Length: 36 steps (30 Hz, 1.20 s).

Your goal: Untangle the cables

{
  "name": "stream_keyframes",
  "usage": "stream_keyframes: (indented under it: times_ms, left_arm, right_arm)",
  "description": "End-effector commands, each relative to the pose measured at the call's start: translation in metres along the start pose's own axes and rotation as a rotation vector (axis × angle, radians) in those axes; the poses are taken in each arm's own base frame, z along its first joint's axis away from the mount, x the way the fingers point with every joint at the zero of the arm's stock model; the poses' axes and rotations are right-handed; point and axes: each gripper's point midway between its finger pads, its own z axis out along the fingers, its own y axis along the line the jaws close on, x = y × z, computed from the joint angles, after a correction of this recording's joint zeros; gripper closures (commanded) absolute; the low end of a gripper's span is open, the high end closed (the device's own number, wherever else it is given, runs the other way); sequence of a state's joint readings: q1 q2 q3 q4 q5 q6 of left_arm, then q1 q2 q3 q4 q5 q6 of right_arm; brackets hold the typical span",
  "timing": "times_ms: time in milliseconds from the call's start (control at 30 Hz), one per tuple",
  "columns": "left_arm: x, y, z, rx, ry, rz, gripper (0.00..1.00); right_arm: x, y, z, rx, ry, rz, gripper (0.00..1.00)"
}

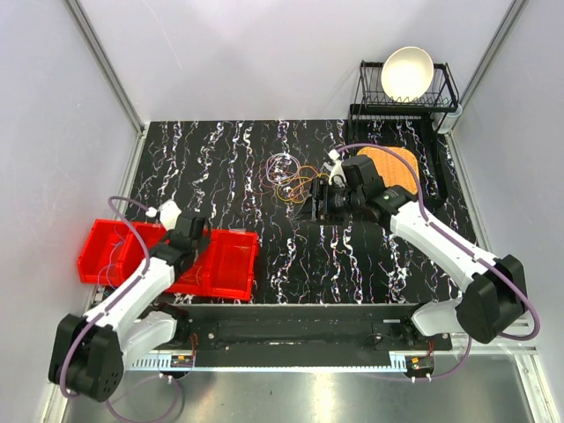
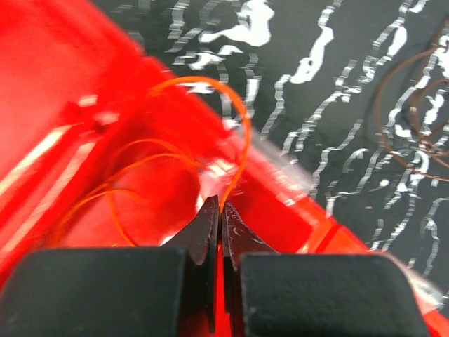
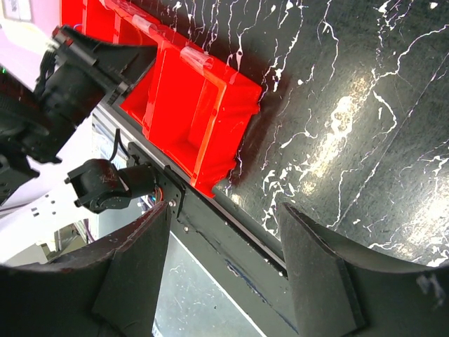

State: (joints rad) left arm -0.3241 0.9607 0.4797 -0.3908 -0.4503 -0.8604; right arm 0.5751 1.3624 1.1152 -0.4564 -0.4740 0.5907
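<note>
**Left jaws pinching an orange cable over the bins**

The left arm [image 1: 141,286] is hanging over the red bins [image 1: 231,269] at the near left of the surface [image 1: 220,176]. Its jaws are pressed together, pinching an orange cable [image 2: 248,133] right at their tips. That cable is arching up from the pinch and curling back down inside the bin, with more orange turns lying against the red wall.

On the other side, the right arm [image 1: 441,240] is hanging out over the middle of the surface. Its jaws are spread wide, hovering just beside the tangle [image 1: 291,179]. The tangle is sitting mid-surface, well apart from the bins. A white loop [image 1: 282,164] is lying on its far side, with orange and yellow loops crossing on the near side. Which strand is lying over which, I cannot tell.

An orange mat [image 1: 397,167] is lying beyond the right arm. In the far right corner a rack [image 1: 445,88] is holding a white bowl [image 1: 407,72].
</note>
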Motion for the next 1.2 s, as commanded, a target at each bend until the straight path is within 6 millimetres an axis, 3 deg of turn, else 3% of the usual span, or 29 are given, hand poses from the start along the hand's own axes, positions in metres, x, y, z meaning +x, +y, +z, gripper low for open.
stream_keyframes:
  times_ms: [0,133,267,533,733,933,1067,1167]
  left_arm:
    - [-0.01,-0.048,0.008,0.163,0.004,-0.051,1.0]
    - [0.018,-0.058,0.013,0.156,0.108,-0.214,1.0]
    - [0.044,-0.083,-0.002,0.187,0.122,-0.281,1.0]
    - [0.041,-0.089,-0.012,0.182,0.135,-0.393,0.98]
    - [0.004,-0.088,-0.034,0.206,0.031,-0.329,0.63]
    - [-0.005,-0.084,-0.051,0.208,0.026,-0.23,0.34]
    - [-0.014,-0.072,-0.062,0.192,0.0,-0.187,0.26]
    - [-0.023,-0.073,-0.077,0.228,-0.014,-0.143,0.26]
  right_arm:
    - [-0.004,0.006,0.003,-0.03,-0.01,-0.045,0.31]
    - [-0.008,0.004,0.006,-0.02,-0.014,-0.052,0.31]
    - [-0.011,0.003,0.011,-0.015,-0.012,-0.057,0.3]
    - [-0.016,0.003,0.015,-0.006,-0.008,-0.067,0.3]
    - [-0.026,0.003,0.021,0.008,-0.009,-0.084,0.28]
    - [-0.055,-0.004,0.036,0.096,-0.039,-0.103,0.28]
    - [-0.071,-0.02,0.044,0.201,-0.052,-0.107,0.28]
    - [-0.083,-0.035,0.052,0.288,-0.057,-0.114,0.28]
